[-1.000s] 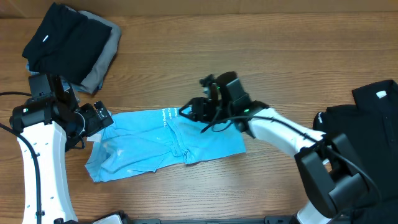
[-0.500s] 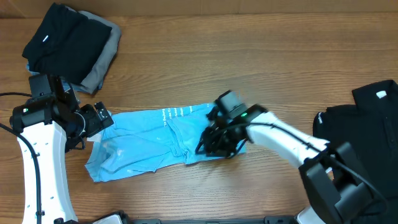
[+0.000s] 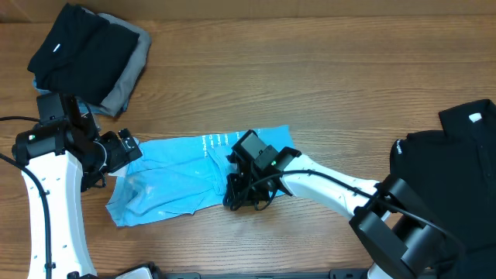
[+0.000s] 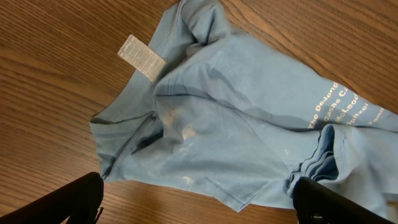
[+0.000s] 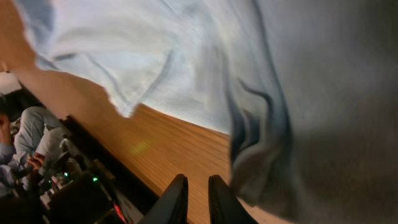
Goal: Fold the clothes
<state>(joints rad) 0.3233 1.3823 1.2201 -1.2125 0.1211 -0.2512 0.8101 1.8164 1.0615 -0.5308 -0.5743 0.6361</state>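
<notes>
A light blue T-shirt [image 3: 178, 174] lies crumpled along the table's middle, with white lettering [image 3: 217, 139] near its far edge. My left gripper [image 3: 128, 147] hovers at the shirt's left end, open. In the left wrist view the collar area [image 4: 236, 124] and white neck label [image 4: 142, 56] lie ahead of that open gripper [image 4: 199, 208]. My right gripper [image 3: 236, 198] is low over the shirt's near edge. In the right wrist view its fingers [image 5: 198, 199] stand almost together with bare wood in the slit, and blue cloth [image 5: 298, 81] hangs against the right finger's outer side.
A folded black garment [image 3: 77, 50] rests on a grey one [image 3: 128, 77] at the back left. Another black garment [image 3: 457, 170] with a white label [image 3: 474, 118] lies at the right edge. Bare wood table [image 3: 310, 70] stretches behind the shirt.
My right gripper has swept from the shirt's far edge down to its near edge while its jaws closed. The left arm has stayed still and open.
</notes>
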